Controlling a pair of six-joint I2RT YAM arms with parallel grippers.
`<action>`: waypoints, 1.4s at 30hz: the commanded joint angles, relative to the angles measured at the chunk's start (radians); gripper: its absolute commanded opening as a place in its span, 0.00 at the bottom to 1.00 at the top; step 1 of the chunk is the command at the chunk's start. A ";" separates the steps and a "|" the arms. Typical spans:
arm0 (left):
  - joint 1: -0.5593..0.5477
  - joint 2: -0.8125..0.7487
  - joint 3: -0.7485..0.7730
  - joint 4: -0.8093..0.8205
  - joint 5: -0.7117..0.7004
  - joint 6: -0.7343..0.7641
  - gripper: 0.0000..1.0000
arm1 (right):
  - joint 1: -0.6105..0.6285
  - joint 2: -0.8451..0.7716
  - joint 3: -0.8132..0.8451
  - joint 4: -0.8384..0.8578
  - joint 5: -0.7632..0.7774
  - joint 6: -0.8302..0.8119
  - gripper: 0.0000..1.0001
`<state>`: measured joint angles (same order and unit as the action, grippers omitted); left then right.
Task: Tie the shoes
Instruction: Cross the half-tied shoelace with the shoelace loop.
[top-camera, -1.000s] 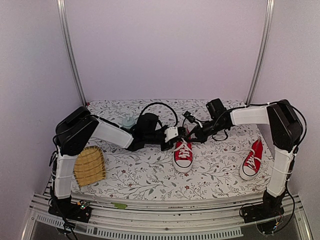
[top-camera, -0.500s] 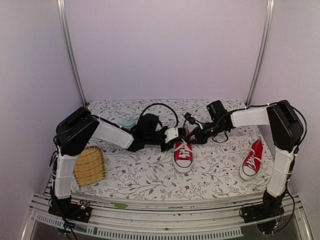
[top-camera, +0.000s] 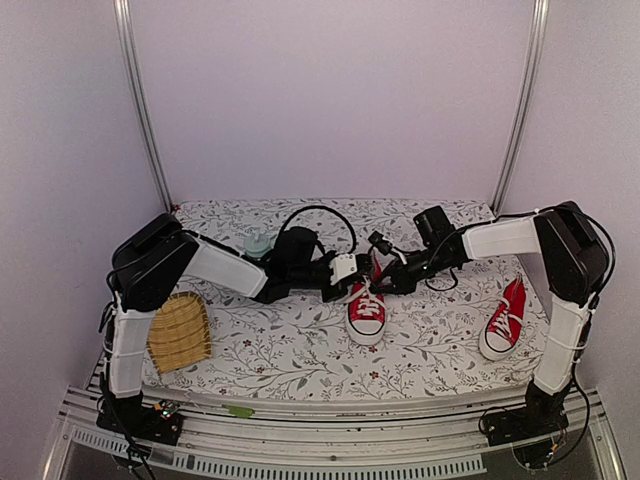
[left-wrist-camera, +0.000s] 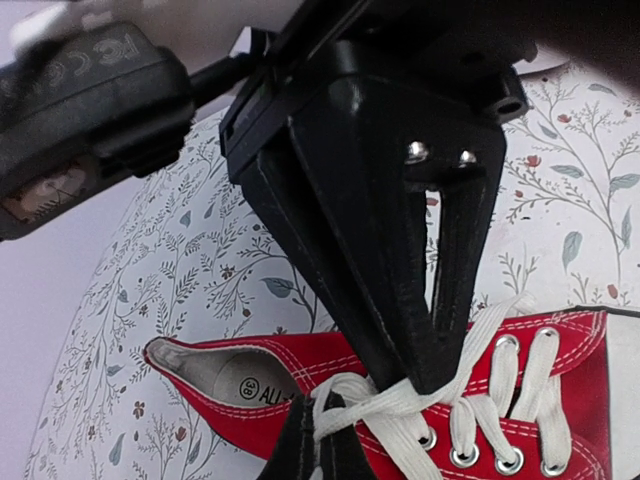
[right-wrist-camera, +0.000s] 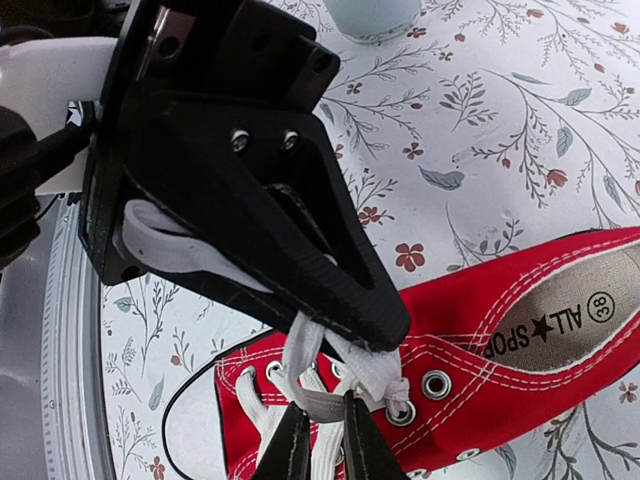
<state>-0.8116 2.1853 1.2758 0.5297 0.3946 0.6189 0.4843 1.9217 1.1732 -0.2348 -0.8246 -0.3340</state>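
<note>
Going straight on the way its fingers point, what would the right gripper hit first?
The right gripper would most likely meet the white laces on the red shoe, right at its tips; the left gripper sits close beside, depth unclear.

Arms (top-camera: 225, 268) white-shelled, joints (top-camera: 297, 247) black; fingers (left-wrist-camera: 350, 230) black wedges, screws (left-wrist-camera: 417, 152) seemingly silver.

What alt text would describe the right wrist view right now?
The left gripper pinches a white lace above the red shoe on the flowered table; the right gripper straddles the laces just below.
</note>
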 joint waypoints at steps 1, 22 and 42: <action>0.000 0.002 -0.004 0.015 0.000 0.007 0.00 | 0.007 0.004 0.028 0.031 0.025 0.018 0.14; 0.008 -0.028 0.043 -0.170 0.024 -0.123 0.00 | 0.051 -0.146 -0.160 0.261 0.101 0.033 0.37; 0.024 -0.025 0.052 -0.164 0.053 -0.152 0.00 | 0.071 -0.098 -0.125 0.243 0.213 0.028 0.01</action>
<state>-0.8024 2.1845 1.3186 0.3752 0.4202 0.4683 0.5499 1.8347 1.0283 0.0174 -0.6415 -0.3092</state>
